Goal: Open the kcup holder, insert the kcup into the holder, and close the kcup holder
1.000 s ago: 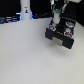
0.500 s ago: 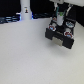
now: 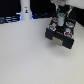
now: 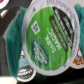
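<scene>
The kcup holder [image 3: 61, 34], a black boxy unit, stands at the exterior view's upper right on the white table. Coloured pod lids show on its top, but the view is too blurred to tell how far its tray is out. My gripper [image 3: 60, 19] hangs directly over the holder's far part, shut on the kcup [image 3: 61, 22], a small white pod with green on it. In the wrist view the kcup's green foil lid [image 4: 50, 35] fills most of the picture, tilted and very close. My teal fingers show at its left and right edges there.
A white bottle-shaped thing [image 3: 25, 11] stands at the back on the exterior view's left, before dark clutter. A red-lidded pod [image 4: 80, 59] peeks in beside the kcup in the wrist view. The white table [image 3: 25, 55] spreads out in front of the holder.
</scene>
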You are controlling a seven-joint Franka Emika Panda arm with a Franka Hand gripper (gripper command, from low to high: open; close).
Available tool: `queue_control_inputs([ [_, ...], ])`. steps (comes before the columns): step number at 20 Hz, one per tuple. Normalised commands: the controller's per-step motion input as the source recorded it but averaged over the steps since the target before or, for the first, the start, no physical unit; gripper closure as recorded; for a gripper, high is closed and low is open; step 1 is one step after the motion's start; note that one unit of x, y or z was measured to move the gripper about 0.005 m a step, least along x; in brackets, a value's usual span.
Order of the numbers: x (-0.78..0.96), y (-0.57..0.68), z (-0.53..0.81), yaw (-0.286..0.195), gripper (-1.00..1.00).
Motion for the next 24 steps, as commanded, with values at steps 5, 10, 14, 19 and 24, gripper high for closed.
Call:
queue_control_inputs([
  [5, 0.2, 0.15, 0.07, 0.006, 1.0],
  [10, 0.21, 0.12, 0.11, 0.001, 1.0],
  [14, 0.23, 0.19, 0.14, -0.002, 1.0],
  [19, 0.25, 0.12, 0.22, -0.009, 1.0],
  [24, 0.26, 0.23, 0.13, -0.018, 1.0],
])
